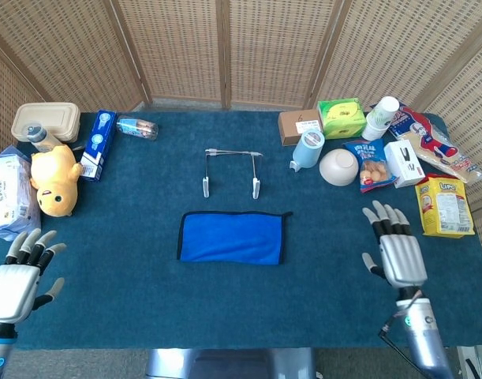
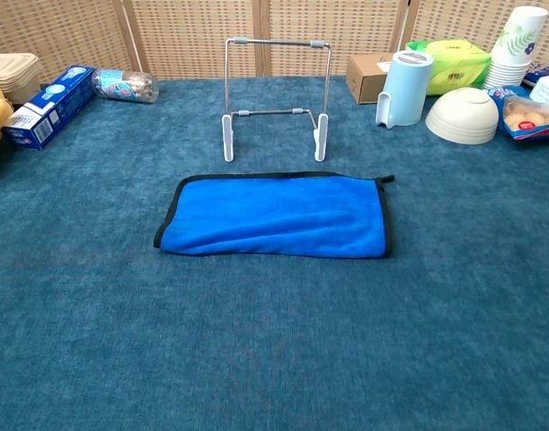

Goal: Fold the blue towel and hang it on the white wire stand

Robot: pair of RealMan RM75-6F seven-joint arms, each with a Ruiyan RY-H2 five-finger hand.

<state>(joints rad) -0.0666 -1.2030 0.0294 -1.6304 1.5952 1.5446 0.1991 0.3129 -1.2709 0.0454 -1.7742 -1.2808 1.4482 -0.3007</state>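
The blue towel (image 1: 232, 237) (image 2: 276, 215) lies flat on the table's middle, folded into a rectangle with a black hem. Just behind it stands the white wire stand (image 1: 232, 171) (image 2: 275, 93), bare. My left hand (image 1: 16, 278) hovers at the near left corner, fingers spread, holding nothing. My right hand (image 1: 397, 249) is at the near right, fingers spread and empty, well clear of the towel. Neither hand shows in the chest view.
On the left are a yellow plush (image 1: 53, 178), a blue box (image 1: 97, 144), a lidded container (image 1: 45, 120) and a tissue pack (image 1: 5, 192). On the right stand a light-blue jug (image 1: 308, 149), a white bowl (image 1: 338, 166), snack packs (image 1: 442, 205) and cups (image 1: 380, 117).
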